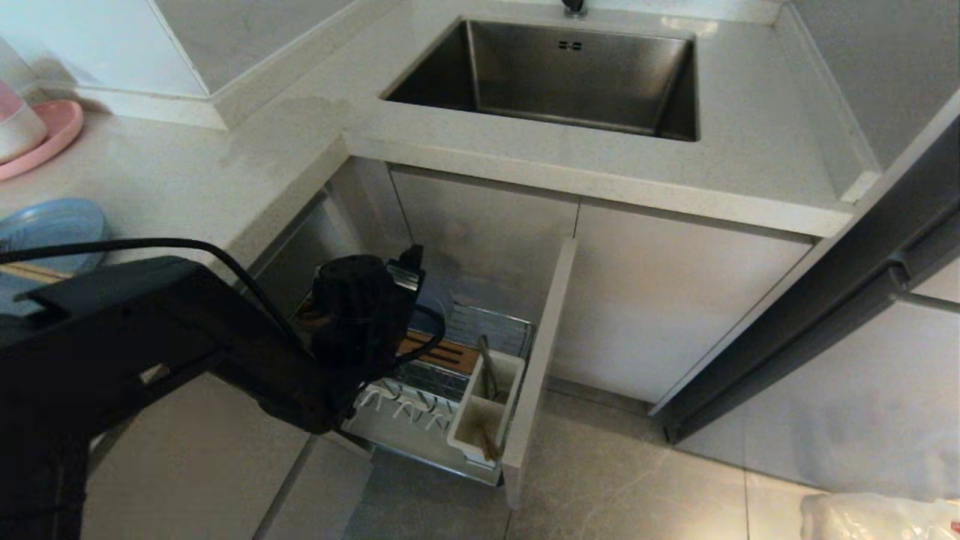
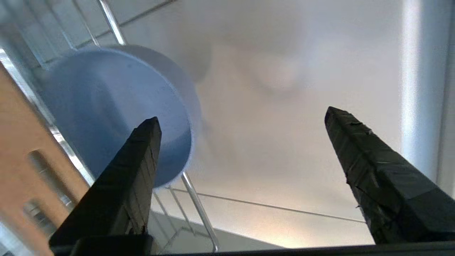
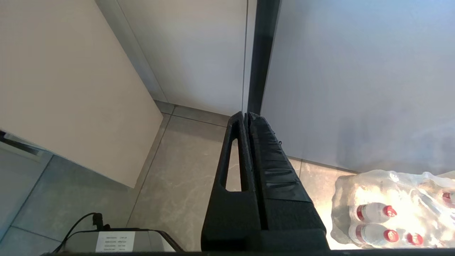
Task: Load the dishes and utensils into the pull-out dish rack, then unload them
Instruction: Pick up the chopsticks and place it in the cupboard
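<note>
Pull-out dish rack open below the sink. Left gripper, jaws spread wide and empty, just beside the pale-blue bowl, which stands on edge against the rack's wires beside the wooden bar. Right gripper parked, jaws pressed together. The bowl is judged rigid, light, smooth and breakable; its rim offers the best hold.

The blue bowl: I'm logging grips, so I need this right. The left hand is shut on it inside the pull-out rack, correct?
Not quite. The left wrist view shows the left hand open, its fingers spread wide and clear of the blue bowl. The bowl does sit inside the pull-out rack.
</note>
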Available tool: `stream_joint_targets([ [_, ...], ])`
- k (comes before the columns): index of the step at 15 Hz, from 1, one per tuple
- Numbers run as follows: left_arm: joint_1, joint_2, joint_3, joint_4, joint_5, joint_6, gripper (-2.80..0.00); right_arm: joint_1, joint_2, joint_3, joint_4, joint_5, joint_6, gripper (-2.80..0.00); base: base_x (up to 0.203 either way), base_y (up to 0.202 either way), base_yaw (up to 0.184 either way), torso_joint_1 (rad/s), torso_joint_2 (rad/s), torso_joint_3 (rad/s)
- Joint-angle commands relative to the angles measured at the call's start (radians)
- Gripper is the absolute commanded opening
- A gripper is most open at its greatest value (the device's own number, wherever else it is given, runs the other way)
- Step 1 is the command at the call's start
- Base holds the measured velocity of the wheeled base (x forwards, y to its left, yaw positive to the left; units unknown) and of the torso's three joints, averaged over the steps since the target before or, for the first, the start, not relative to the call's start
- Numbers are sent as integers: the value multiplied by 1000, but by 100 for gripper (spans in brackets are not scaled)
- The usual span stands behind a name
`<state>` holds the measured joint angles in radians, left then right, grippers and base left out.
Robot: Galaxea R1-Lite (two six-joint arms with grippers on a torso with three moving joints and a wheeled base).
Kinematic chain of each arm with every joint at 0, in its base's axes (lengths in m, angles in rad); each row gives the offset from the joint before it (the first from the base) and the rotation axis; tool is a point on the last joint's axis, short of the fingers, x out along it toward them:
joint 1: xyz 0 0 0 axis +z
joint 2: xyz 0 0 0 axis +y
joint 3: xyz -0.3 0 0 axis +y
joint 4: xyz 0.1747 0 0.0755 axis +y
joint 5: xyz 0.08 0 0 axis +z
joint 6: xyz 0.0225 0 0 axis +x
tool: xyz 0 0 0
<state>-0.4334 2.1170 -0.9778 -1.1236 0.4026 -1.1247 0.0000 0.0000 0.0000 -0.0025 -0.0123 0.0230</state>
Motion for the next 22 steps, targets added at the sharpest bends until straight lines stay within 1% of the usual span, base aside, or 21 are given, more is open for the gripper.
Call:
stream_joint_targets([
  [1, -1, -88, 20, 27, 16, -7, 0, 0, 1, 0, -1, 0, 0, -280, 0, 0, 0, 0, 0, 0],
  [2, -4, -123, 28, 62, 41, -7, 0, 0, 1, 0, -1, 0, 0, -280, 0, 0, 0, 0, 0, 0],
  [3, -9, -157, 38, 88, 61, -6, -280, 0, 1, 0, -1, 0, 0, -280, 0, 0, 0, 0, 0, 0],
  [5, -27, -222, 74, 109, 79, -4, -280, 0, 0, 0, -1, 0, 0, -280, 0, 0, 0, 0, 0, 0],
  [8, -56, -322, 155, 125, 83, 3, -280, 0, 1, 0, -1, 0, 0, -280, 0, 0, 0, 0, 0, 0],
  [9, -75, -370, 182, 145, 83, 17, -280, 0, 0, 0, -1, 0, 0, -280, 0, 0, 0, 0, 0, 0],
  [11, -126, -473, 246, 175, 81, 65, -280, 0, 0, 0, -1, 0, 0, -280, 0, 0, 0, 0, 0, 0],
  [12, -171, -525, 272, 186, 81, 122, -280, 0, 2, 0, -1, 0, 0, -280, 0, 0, 0, 0, 0, 0],
  [13, -223, -562, 291, 205, 86, 221, -280, 0, 2, 0, -1, 0, 0, -280, 0, 0, 0, 0, 0, 0],
  [14, -257, -590, 299, 228, 99, 299, -280, 0, 1, 0, -1, 0, 0, -280, 0, 0, 0, 0, 0, 0],
  [15, -301, -621, 300, 253, 138, 400, -280, 0, 1, 0, -1, 0, 0, -280, 0, 0, 0, 0, 0, 0],
  [16, -330, -641, 299, 263, 170, 500, -280, 0, 1, 0, -1, 0, 0, -280, 0, 0, 0, 0, 0, 0],
  [18, -350, -669, 297, 264, 205, 699, -280, 0, 2, 0, -1, 0, 0, -280, 0, 0, 0, 0, 0, 0],
  [20, -344, -729, 283, 259, 212, 871, -280, 0, 1, 0, -1, 0, 0, -280, 0, 0, 0, 0, 0, 0],
  [21, -331, -751, 268, 256, 210, 977, -280, 0, 2, 0, -1, 0, 0, -280, 0, 0, 0, 0, 0, 0],
  [22, -308, -766, 241, 247, 208, 1107, -280, 0, 1, 0, -1, 0, 0, -280, 0, 0, 0, 0, 0, 0],
])
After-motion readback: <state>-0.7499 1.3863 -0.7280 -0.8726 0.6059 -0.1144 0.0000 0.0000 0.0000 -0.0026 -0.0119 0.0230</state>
